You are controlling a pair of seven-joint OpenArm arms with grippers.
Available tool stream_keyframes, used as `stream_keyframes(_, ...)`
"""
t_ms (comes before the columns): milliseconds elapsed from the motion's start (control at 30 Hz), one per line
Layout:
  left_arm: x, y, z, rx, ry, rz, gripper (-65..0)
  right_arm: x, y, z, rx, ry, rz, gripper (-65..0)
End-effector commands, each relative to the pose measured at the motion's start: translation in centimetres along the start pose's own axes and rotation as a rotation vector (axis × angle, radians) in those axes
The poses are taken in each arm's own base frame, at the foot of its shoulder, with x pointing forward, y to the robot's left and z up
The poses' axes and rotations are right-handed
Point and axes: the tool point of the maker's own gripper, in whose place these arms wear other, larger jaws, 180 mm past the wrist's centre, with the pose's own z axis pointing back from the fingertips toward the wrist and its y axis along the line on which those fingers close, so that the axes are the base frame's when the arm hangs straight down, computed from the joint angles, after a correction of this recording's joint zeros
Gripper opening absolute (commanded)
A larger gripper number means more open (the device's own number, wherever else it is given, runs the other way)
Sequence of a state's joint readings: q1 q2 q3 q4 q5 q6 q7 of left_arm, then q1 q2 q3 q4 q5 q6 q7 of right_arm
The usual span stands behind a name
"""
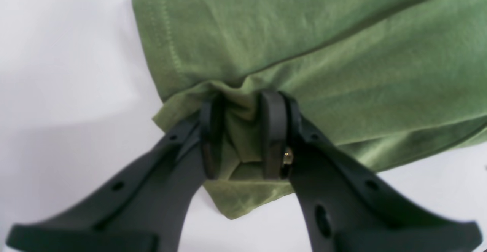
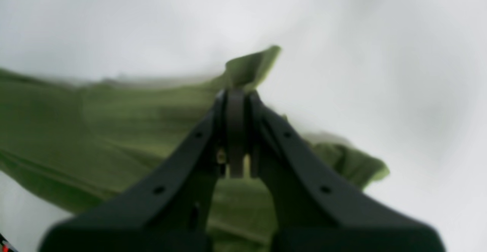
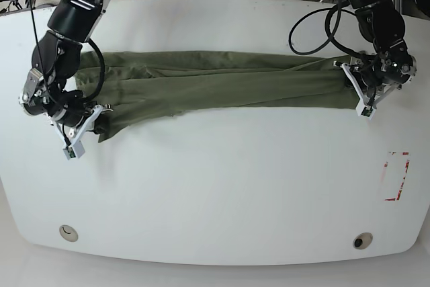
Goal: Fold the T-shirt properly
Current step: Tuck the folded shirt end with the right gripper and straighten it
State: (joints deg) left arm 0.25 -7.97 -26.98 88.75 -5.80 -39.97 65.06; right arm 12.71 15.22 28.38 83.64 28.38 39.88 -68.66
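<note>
The olive-green T-shirt [image 3: 222,82] lies folded into a long narrow band across the white table [image 3: 222,186], stretched left to right. My left gripper [image 3: 361,91] is at the band's right end. In the left wrist view my left gripper [image 1: 243,99] has its jaws closed on a bunched fold of the T-shirt [image 1: 342,54], with a stitched hem to the left. My right gripper [image 3: 99,117] is at the band's left end. In the right wrist view my right gripper [image 2: 236,92] is pinched shut on an edge of the T-shirt [image 2: 95,130], and a corner sticks up past the tips.
A red-outlined rectangle [image 3: 396,176] is marked on the table at the right. Two round holes [image 3: 67,233] [image 3: 363,240] sit near the front edge. Black cables [image 3: 316,25] loop at the back right, with more wires behind the table.
</note>
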Motion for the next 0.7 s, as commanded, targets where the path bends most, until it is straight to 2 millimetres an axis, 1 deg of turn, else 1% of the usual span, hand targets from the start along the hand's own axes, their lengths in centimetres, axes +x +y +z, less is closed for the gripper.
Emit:
stream_keyframes(0,-1.2,0.6,0.1,0.026,0.062,-0.012,-51.1,0.5,-0.9,2.3,-0.057,-0.021,0.032,-65.0)
stream_keyframes(133,-1.3,0.6,0.1,0.025,0.064,-0.012,-51.1,-1.5,-1.1,4.1,-0.107,0.020,0.046,-65.0)
stream_keyframes(200,-1.2,0.6,0.1,0.026,0.062,-0.012,-51.1,-2.3,-0.6,4.3,-0.108,0.032,0.049,-65.0)
stream_keyframes(300,-1.2,0.7,0.1,0.027,0.061,-0.013,-51.1,-3.6,-0.6,5.1,-0.128,0.041,0.041,-65.0)
stream_keyframes(400,-1.2,0.7,0.1,0.027,0.063,-0.013,-51.1,-4.9,-0.4,5.1,-0.125,0.064,0.032,-65.0)
stream_keyframes(433,-1.2,0.7,0.1,0.027,0.063,-0.013,-51.1,-5.0,-0.5,5.0,-0.123,0.067,0.029,-64.0)
stream_keyframes(533,-1.2,0.7,0.2,0.028,0.063,-0.013,-51.1,-6.1,-0.6,4.6,-0.118,0.085,0.008,-56.9)
stream_keyframes(600,-1.2,0.7,0.2,0.028,0.063,-0.013,-51.1,-6.7,-0.7,4.7,-0.118,0.087,0.003,-47.6)
stream_keyframes(667,-1.3,0.8,0.2,0.029,0.065,-0.014,-51.1,-7.4,-1.3,5.5,-0.142,0.085,-0.011,-38.2)
